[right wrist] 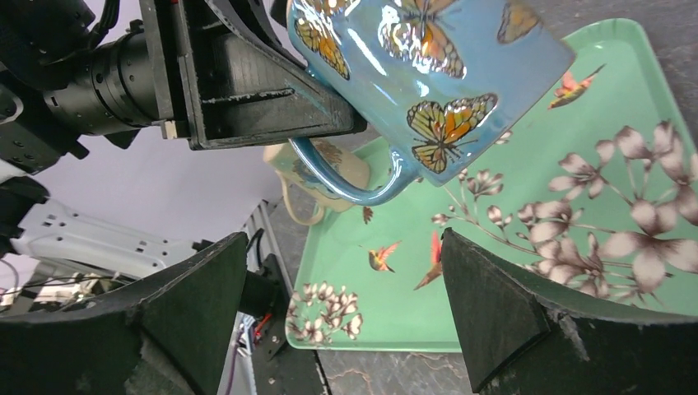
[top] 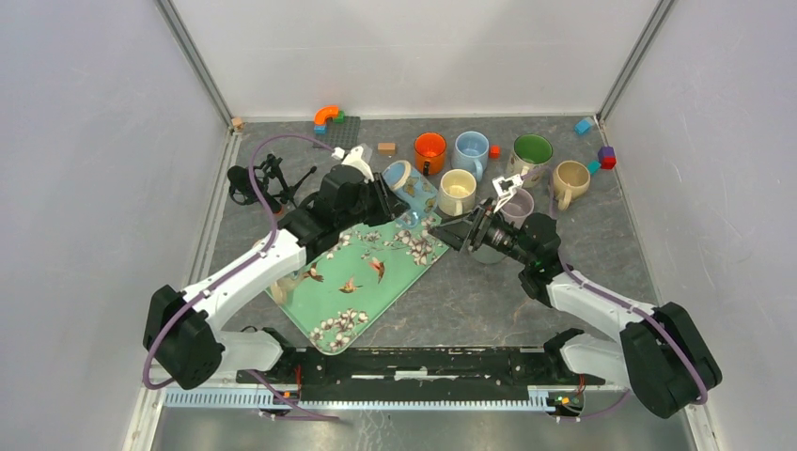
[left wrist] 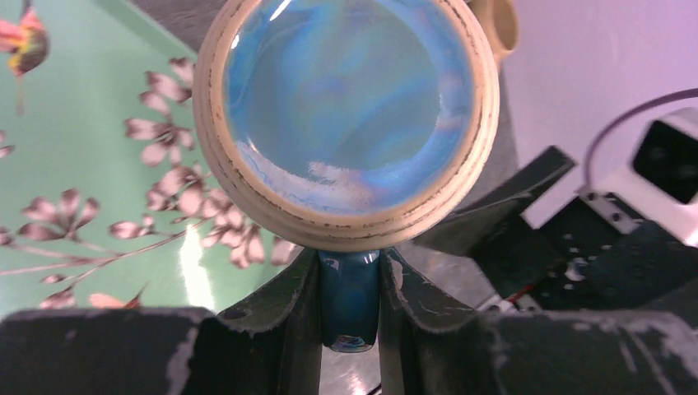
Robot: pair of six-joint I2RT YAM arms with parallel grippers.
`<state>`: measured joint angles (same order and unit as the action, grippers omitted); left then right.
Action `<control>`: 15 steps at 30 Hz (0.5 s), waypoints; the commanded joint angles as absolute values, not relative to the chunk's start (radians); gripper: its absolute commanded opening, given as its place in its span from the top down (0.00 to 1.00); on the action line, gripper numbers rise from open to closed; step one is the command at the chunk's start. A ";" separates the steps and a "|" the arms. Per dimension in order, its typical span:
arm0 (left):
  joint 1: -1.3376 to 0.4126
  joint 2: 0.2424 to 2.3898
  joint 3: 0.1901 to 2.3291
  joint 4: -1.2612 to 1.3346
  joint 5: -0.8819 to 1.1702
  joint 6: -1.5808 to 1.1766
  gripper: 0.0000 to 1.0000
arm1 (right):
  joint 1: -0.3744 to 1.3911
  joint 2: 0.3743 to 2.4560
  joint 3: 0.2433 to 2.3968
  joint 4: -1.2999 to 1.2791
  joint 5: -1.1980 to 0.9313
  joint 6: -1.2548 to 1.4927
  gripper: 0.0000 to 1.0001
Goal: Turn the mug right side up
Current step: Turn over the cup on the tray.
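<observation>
Mug is glossy blue with orange butterflies, tilted.

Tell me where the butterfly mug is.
In the top view's centre, the butterfly mug hangs by its handle in the left claw, over the green tray's far end.

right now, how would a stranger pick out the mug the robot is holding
Find the green flowered tray left of centre. Over its far end, the left tool holds a tilted glossy blue mug. Unlike the plain mugs standing behind it, it has orange butterflies.
</observation>
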<state>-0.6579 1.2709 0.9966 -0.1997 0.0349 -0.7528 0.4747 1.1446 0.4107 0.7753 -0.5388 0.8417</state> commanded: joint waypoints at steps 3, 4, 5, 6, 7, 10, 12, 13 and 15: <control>-0.691 1.272 1.120 0.047 0.096 -0.837 0.98 | 0.470 1.182 0.397 1.000 -0.589 0.968 0.08; -0.696 1.277 1.129 0.053 0.102 -0.840 0.98 | 0.470 1.191 0.395 1.023 -0.592 0.989 0.09; -0.701 1.281 1.135 0.061 0.105 -0.844 0.98 | 0.470 1.201 0.394 1.054 -0.595 1.008 0.09; -0.705 1.285 1.141 0.072 0.110 -0.850 0.98 | 0.470 1.213 0.393 1.079 -0.600 1.028 0.09; -0.708 1.288 1.147 0.082 0.114 -0.856 0.98 | 0.471 1.229 0.393 1.110 -0.605 1.046 0.09; -0.717 1.301 1.165 0.097 0.128 -0.870 0.98 | 0.471 1.272 0.384 1.243 -0.620 1.133 0.10; -0.722 1.307 1.169 0.117 0.141 -0.882 0.98 | 0.470 1.305 0.382 1.326 -0.623 1.189 0.11; -0.723 1.310 1.169 0.124 0.145 -0.890 0.98 | 0.470 1.322 0.383 1.371 -0.625 1.220 0.11; -0.728 1.313 1.167 0.142 0.155 -0.904 0.98 | 0.469 1.356 0.386 1.465 -0.625 1.284 0.13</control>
